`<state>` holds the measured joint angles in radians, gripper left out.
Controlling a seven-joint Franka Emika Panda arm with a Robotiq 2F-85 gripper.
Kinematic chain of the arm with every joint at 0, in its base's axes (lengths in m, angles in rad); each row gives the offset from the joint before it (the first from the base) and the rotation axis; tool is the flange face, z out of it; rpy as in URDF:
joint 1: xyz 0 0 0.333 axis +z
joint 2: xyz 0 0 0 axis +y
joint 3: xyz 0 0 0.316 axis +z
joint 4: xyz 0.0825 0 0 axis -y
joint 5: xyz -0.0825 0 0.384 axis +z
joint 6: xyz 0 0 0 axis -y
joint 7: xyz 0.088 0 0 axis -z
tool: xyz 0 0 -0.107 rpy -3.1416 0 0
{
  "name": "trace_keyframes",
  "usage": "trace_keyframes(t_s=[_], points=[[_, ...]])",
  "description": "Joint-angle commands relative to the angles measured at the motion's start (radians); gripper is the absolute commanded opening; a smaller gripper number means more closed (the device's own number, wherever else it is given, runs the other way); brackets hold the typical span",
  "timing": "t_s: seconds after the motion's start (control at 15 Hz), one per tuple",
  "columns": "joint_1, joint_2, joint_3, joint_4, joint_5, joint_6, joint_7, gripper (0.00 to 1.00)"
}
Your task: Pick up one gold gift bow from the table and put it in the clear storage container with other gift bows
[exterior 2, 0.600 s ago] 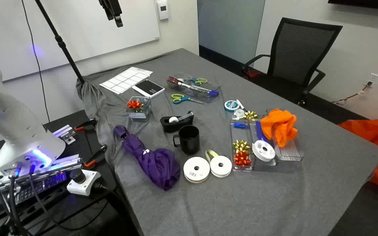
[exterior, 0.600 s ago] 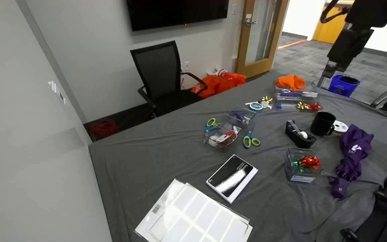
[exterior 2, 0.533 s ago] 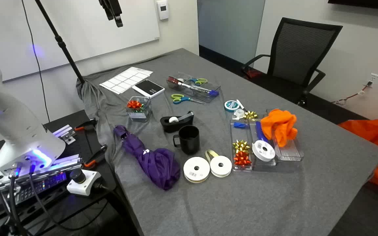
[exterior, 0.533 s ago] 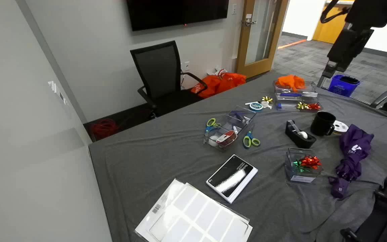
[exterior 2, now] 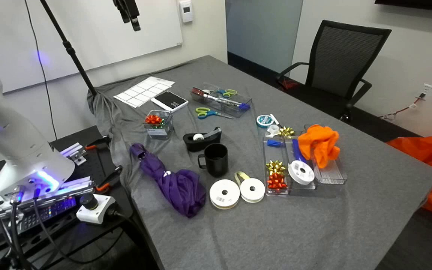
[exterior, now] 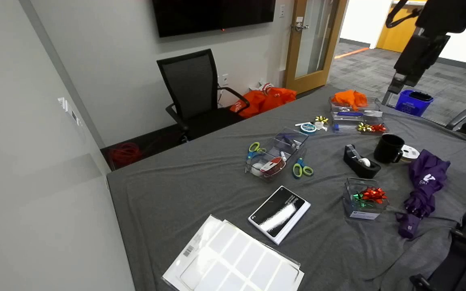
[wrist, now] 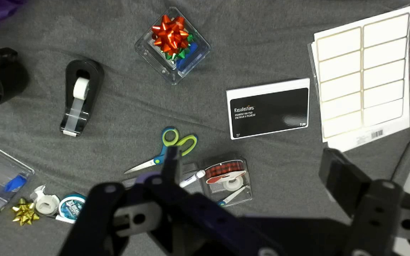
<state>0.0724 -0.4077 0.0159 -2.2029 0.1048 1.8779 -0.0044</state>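
Observation:
One gold bow lies on the grey tablecloth beside the tape rolls; it shows in both exterior views (exterior: 321, 119) (exterior 2: 286, 132) and at the lower left of the wrist view (wrist: 25, 212). Another gold bow (exterior 2: 276, 167) sits with a red bow (exterior 2: 277, 181) in a clear tray. The clear storage container (exterior: 348, 205) holds a red and a green bow; it also shows near the top of the wrist view (wrist: 157, 67). My gripper (wrist: 251, 152) is open and empty, with its fingers wide apart. It hangs high above the table, apart from everything, and shows in both exterior views (exterior: 398, 83) (exterior 2: 136, 24).
Around the container are a black tape dispenser (exterior 2: 202, 140), a black mug (exterior 2: 216, 160), a purple umbrella (exterior 2: 174, 187) and a black-and-white box (exterior: 279, 214). A clear organizer (exterior: 293, 135) with scissors and markers stands mid-table. Ribbon spools (exterior 2: 224, 194) lie near the tray (exterior 2: 264, 153).

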Motion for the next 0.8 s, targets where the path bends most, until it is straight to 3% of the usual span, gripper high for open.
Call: trace_keyframes(t_s=[0.0, 0.4, 0.73], points=[[-0.008, 0.001, 0.007, 0.002, 0.003, -0.002, -0.003, 1.0], [-0.016, 0.028, -0.002, 0.036, 0.025, -0.007, 0.027, 1.0], [-0.065, 0.136, -0.026, 0.122, 0.044, 0.077, 0.163, 1.0]])
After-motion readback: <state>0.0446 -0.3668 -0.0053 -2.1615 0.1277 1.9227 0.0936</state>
